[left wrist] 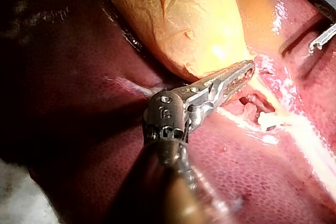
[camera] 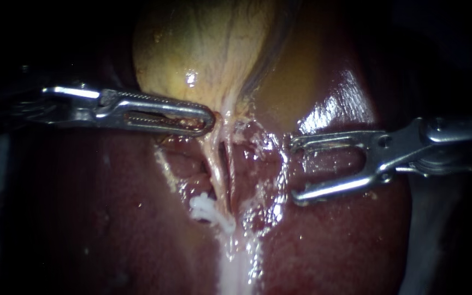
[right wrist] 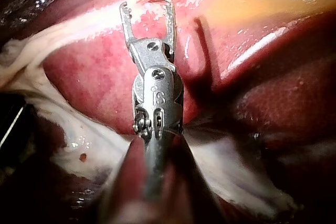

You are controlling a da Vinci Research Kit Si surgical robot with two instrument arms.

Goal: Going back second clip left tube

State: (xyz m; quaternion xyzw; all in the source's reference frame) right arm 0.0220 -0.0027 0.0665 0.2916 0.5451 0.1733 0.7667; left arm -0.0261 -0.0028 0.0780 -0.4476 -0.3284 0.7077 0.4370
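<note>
Clip (camera: 206, 208) sits white on the left tube (camera: 211, 159); right instrument (camera: 295, 170) gapes open, empty, clear of it; left instrument (camera: 207, 119) clamps the gallbladder (camera: 192, 49). Clipping looks done; only backing off remains.

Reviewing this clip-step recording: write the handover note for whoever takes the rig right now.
The left instrument: pincer shut on the gallbladder at its lower edge.
The right instrument: pincer open, empty, beside the tubes, touching neither.
The left tube carries a white clip low down; one or two, cannot tell.
Left to do: probably draw the right instrument clear and keep the left hold.
</note>
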